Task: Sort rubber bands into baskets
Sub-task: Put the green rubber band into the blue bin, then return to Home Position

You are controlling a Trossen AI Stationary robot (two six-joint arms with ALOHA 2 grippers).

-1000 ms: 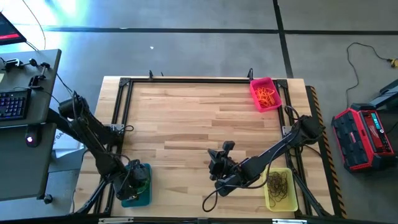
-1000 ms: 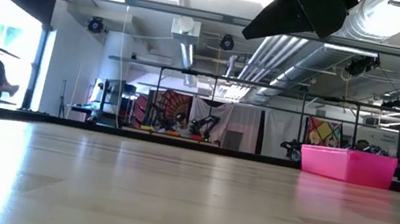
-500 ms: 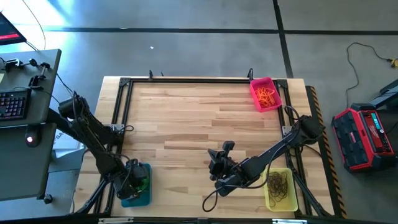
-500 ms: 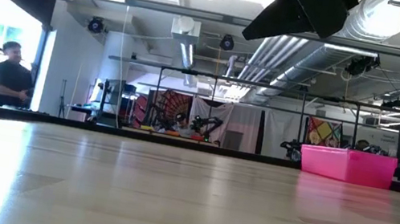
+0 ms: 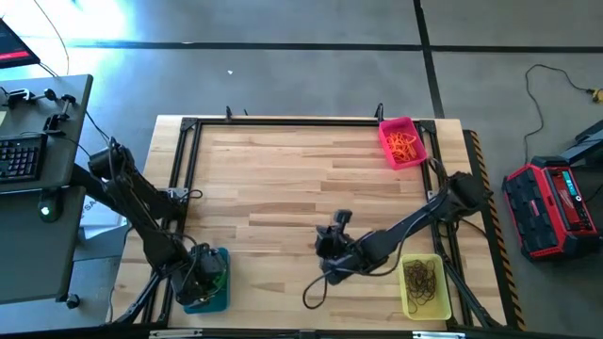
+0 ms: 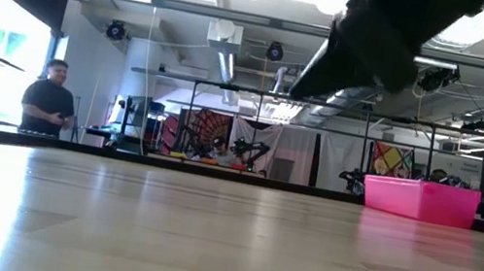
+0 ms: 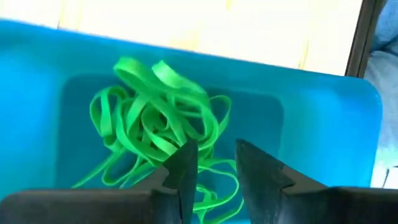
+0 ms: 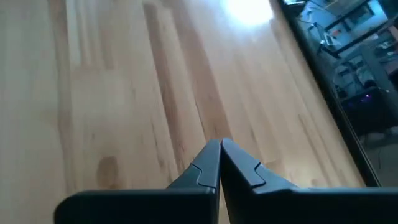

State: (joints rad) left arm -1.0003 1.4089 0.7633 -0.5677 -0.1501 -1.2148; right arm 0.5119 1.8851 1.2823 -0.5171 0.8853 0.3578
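The teal basket (image 5: 220, 294) stands at the table's near left corner with a tangle of green rubber bands (image 7: 149, 124) lying on its floor (image 7: 311, 124). My left gripper (image 7: 211, 155) hangs just above that tangle, pointing steeply down, open by a small gap; whether its tips brush a band I cannot tell. My right gripper (image 8: 220, 144) is shut with nothing in it, above bare wood at the table's near middle (image 5: 325, 247). The pink basket (image 5: 402, 141) at the far right holds orange bands. The yellow basket (image 5: 426, 285) at the near right holds dark bands.
A black metal frame (image 5: 184, 169) runs along the table's left, far and right edges. The pink basket (image 6: 420, 200) shows at the right in the low view. A person (image 6: 47, 108) stands far off in the room. Bare wood (image 5: 292, 179) lies between the baskets.
My right gripper has drifted a little toward the table's left edge and sunk slightly, with its wrist turning; it stays shut. The person in the room behind has walked toward the right in the low view.
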